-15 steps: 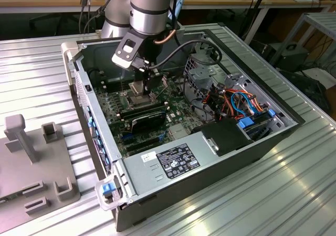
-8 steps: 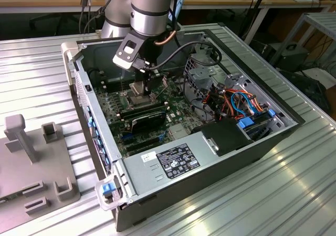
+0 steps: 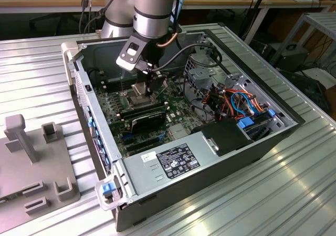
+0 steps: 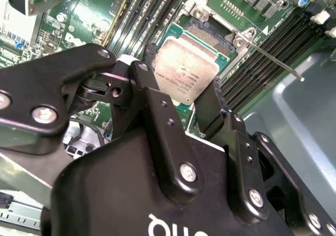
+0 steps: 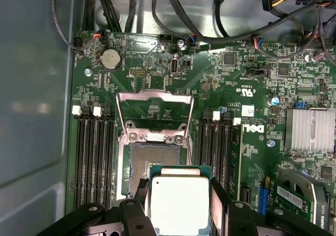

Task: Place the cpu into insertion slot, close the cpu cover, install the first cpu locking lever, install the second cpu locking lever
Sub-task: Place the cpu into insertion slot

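Note:
My gripper is shut on the cpu, a flat square chip with a dull silver-beige top, pinched by two opposite edges between the black fingers. The cpu hangs level, low over the near part of the insertion slot, whose dark centre shows beyond it. The cpu cover, a thin silver frame, is swung open past the socket's far edge. A thin metal locking lever sticks up beside the socket. In the exterior view the gripper reaches down into the open computer case.
Long black memory slots flank the socket on both sides. A finned heat sink and bundled cables lie nearby. The case walls ring the board, with a drive cage beside it. A grey fixture sits at the exterior view's left.

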`<state>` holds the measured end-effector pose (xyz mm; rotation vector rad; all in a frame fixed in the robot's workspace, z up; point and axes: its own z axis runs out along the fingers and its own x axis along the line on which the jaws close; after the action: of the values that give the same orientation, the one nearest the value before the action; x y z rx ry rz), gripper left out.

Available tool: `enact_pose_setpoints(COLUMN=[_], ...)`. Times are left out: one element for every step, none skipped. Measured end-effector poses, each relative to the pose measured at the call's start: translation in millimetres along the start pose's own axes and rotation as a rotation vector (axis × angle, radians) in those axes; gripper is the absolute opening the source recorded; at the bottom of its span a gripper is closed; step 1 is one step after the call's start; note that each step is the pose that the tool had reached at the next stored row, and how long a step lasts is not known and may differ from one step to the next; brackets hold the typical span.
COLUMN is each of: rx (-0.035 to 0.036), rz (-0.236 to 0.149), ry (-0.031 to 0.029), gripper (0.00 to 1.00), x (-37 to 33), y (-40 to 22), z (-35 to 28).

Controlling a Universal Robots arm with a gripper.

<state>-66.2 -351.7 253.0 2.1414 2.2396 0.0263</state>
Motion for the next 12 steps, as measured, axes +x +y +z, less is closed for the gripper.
enact_pose_setpoints(rx=[0.0001, 0.0001, 0.0001, 0.0001, 0.0, 0.0004, 0.0006, 0.0006, 0.0007, 0.001, 0.0012, 0.0013], rz=[0.0, 0.0, 0.001, 0.002, 0.005, 0.015, 0.026, 0.032, 0.036, 0.037, 0.037, 0.037], ry=[-0.0001, -0.0001, -0.0001, -0.0002, -0.0001, -0.0006, -0.0012, -0.0014, -0.0016, -0.0016, -0.0016, -0.0017], gripper=[0.55, 0.55, 0.55, 0.55, 0.55, 0.55, 0.55, 0.55, 0.55, 0.55, 0.55, 0.55], x=[0.7, 2.1, 3.5, 5.2, 6.1, 6.6, 6.9, 7.3, 8.0, 9.3, 10.3, 11.1], y=[0.0, 0.1, 0.1, 0.1, 0.0, 0.0, -0.1, 0.0, 0.2, 0.3, 0.3, 0.3], z=[1.2, 3.2, 4.8, 6.4, 7.8, 9.8, 11.9, 13.9, 15.7, 17.6, 19.3, 21.2])
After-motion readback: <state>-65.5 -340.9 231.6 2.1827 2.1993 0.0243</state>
